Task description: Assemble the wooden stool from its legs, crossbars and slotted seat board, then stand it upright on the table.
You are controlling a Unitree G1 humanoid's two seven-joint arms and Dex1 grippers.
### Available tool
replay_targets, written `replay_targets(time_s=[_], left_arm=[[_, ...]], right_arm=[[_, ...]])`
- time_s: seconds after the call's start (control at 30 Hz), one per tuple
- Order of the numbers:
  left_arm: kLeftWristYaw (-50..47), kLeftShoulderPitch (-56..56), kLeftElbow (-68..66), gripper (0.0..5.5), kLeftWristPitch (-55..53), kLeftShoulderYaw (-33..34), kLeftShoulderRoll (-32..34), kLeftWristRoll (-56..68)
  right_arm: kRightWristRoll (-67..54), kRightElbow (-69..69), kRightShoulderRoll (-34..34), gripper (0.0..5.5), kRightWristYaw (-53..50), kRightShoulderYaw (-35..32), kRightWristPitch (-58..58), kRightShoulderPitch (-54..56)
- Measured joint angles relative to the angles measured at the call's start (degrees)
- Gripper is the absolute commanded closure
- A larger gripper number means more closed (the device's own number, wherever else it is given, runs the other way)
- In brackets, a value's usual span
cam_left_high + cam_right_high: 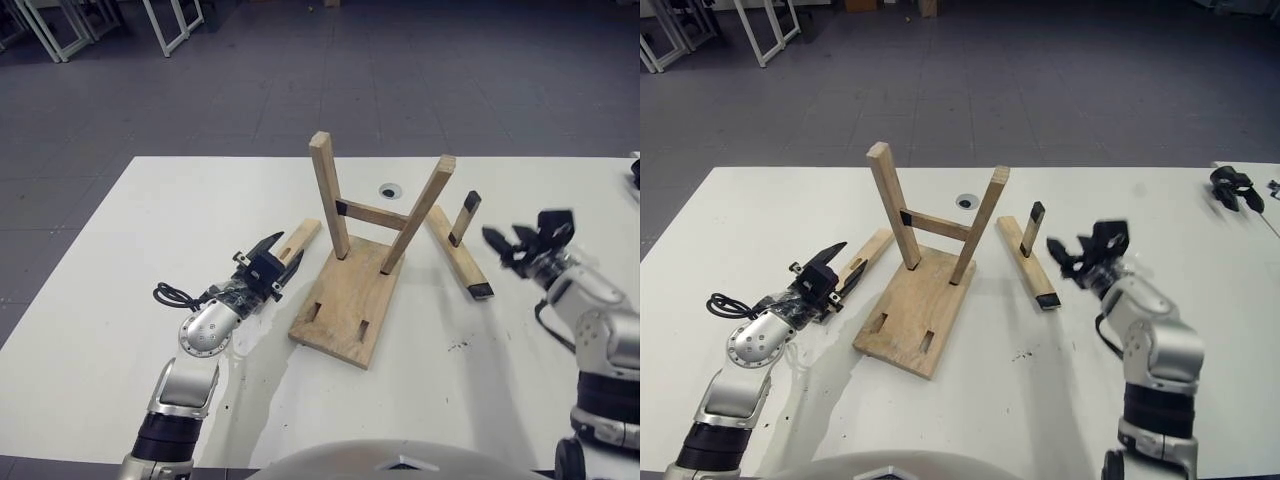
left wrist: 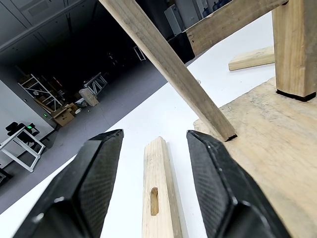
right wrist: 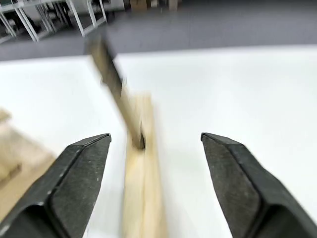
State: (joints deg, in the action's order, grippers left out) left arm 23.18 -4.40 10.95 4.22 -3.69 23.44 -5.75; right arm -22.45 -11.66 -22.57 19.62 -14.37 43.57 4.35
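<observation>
Two legs [image 1: 330,195] upright in seat board [image 1: 335,312], two loose; left claw [image 2: 154,133], right claw [image 3: 154,136] apart.

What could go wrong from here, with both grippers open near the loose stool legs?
1. The left gripper is open at the end of the loose leg, right beside the seat board. Lifting it could bump the board and tip the two fitted legs.
2. The right gripper faces the other leg, whose crossbar sticks up at a tilt. A poor grasp might knock it out.
</observation>
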Motion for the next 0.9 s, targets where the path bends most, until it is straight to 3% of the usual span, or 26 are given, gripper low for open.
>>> replay_targets(time_s=[0.23, 0.5, 0.57, 0.8, 0.9], left_arm=[[0.0, -0.01, -0.02, 3.16, 0.02, -0.08, -0.07, -0.01], [0.0, 0.03, -0.37, 3.16, 0.01, -0.1, -0.32, -0.01], [0.0, 0.05, -0.44, 3.16, 0.01, -0.08, -0.32, 0.0], [-0.05, 2.17, -0.37, 3.16, -0.38, 1.78, -0.39, 1.82], [-1.06, 5.32, 2.35, 3.16, -4.93, 5.87, -2.55, 9.17]], right_arm=[[6.55, 8.58, -0.41, 1.77, 1.81, 6.99, -7.63, -3.18], [12.5, 14.59, 1.86, 3.14, -0.43, 11.62, -17.29, -0.8], [13.27, 15.44, 2.48, 3.48, -1.05, 11.81, -18.03, -0.14], [13.01, 20.41, 2.95, 3.49, -2.07, 8.23, -21.2, 10.47], [7.92, 17.45, 3.57, 3.49, -1.9, 4.95, -19.75, 16.69]])
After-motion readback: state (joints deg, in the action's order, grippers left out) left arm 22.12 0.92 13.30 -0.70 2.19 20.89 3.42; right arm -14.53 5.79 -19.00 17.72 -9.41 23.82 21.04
